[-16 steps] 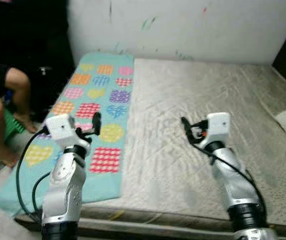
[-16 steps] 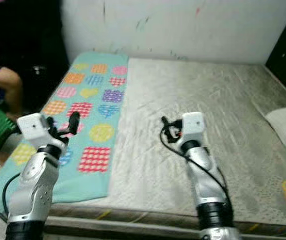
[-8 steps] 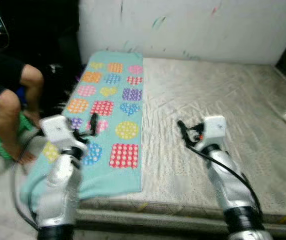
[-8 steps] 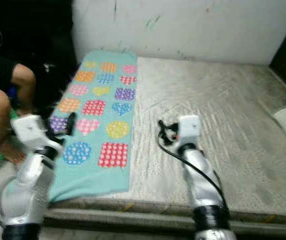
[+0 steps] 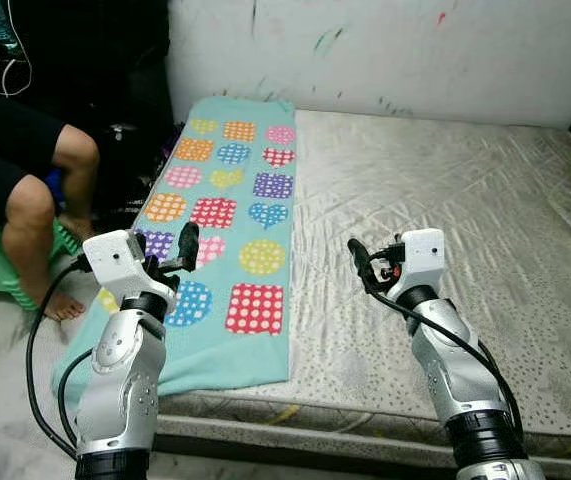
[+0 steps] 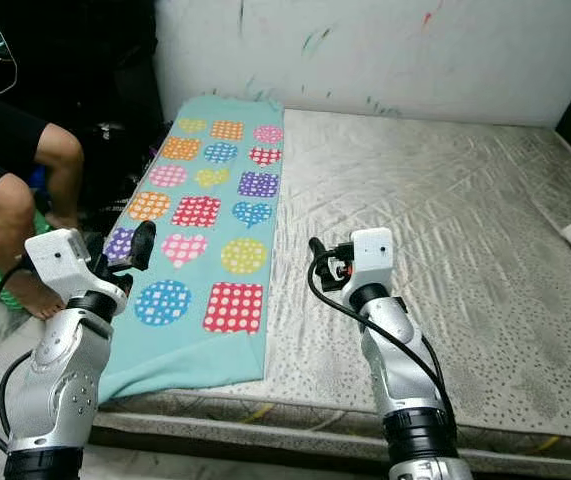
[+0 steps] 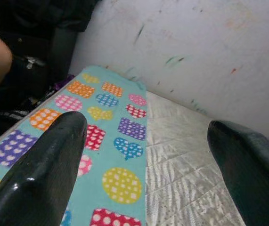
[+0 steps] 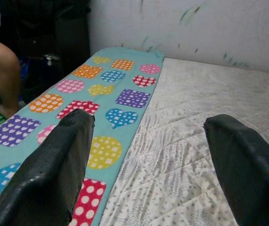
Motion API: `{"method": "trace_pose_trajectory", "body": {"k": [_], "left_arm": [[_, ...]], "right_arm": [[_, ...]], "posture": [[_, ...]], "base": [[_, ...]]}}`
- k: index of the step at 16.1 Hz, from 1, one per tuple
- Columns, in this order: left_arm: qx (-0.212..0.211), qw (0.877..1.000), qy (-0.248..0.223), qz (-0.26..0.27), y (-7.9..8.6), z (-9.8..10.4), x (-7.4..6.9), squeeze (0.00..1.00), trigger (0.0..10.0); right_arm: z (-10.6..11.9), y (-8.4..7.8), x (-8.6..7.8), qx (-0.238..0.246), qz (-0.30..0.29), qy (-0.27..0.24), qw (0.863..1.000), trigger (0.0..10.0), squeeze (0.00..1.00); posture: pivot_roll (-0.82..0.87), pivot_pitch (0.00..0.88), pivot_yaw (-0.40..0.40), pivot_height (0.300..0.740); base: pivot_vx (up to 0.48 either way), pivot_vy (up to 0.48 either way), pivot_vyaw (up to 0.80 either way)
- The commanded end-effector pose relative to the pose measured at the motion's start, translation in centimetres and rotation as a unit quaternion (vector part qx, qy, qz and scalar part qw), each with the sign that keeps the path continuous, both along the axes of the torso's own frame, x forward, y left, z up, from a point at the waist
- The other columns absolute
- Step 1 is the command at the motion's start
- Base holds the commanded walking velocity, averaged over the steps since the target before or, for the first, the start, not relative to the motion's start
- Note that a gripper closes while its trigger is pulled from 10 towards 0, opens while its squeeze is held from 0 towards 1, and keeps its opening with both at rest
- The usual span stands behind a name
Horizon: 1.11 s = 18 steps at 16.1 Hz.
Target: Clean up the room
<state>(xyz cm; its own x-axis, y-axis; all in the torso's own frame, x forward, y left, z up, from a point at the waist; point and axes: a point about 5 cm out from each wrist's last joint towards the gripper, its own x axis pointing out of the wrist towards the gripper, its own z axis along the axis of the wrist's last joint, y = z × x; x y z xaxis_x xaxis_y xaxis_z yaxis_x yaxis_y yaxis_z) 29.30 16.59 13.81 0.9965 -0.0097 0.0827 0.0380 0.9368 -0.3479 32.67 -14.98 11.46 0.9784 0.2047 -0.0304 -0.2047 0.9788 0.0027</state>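
the left gripper [image 5: 187,243] hovers over the near end of the teal blanket [image 5: 227,215], fingers spread wide with nothing between them. the right gripper [image 5: 357,262] hangs above the bare grey mattress [image 5: 445,200], just beside the blanket's edge, its fingers also spread and empty. the blanket, patterned with dotted hearts, circles and squares, lies flat along the mattress's left side and droops over the near corner. a seated person's bare legs [image 5: 40,210] are at the far left. a marked white wall [image 5: 385,50] stands behind.
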Motion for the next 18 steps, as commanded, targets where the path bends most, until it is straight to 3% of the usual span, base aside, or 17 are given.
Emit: {"method": "trace_pose_trajectory", "body": {"k": [1,4,9,14,18], "left_arm": [[0.003,1.000,-0.015,-0.003,-0.02,0.64,-0.05,0.00,10.0],[0.004,1.000,-0.013,-0.002,-0.03,0.62,-0.04,0.00,10.0],[-0.006,1.000,-0.004,0.003,-0.09,0.35,0.08,0.00,10.0],[-0.007,1.000,0.002,0.002,-0.09,0.18,0.10,0.00,10.0],[-0.009,1.000,0.001,0.002,-0.12,0.13,0.07,0.00,10.0]], "right_arm": [[0.44,-0.39,0.18,-0.011,-0.008,-0.007,1.000,10.0,0.00],[0.41,-0.38,0.20,-0.011,-0.008,-0.006,1.000,10.0,0.00],[0.41,-0.39,0.24,-0.015,-0.007,-0.006,1.000,10.0,0.00],[0.32,-0.75,0.26,-0.023,-0.010,-0.006,1.000,10.0,0.00],[0.51,-0.57,0.47,-0.018,-0.004,-0.008,1.000,10.0,0.00]], "posture": [[-0.05,0.000,-0.027,0.740],[-0.05,0.000,-0.027,0.740],[-0.05,0.000,-0.031,0.740],[-0.04,0.000,-0.035,0.740],[-0.04,0.000,-0.038,0.740]], "base": [[0.469,0.000,0.00],[0.456,0.000,0.00],[0.000,0.000,0.00],[0.000,0.480,0.00],[0.000,0.480,-0.78]]}}
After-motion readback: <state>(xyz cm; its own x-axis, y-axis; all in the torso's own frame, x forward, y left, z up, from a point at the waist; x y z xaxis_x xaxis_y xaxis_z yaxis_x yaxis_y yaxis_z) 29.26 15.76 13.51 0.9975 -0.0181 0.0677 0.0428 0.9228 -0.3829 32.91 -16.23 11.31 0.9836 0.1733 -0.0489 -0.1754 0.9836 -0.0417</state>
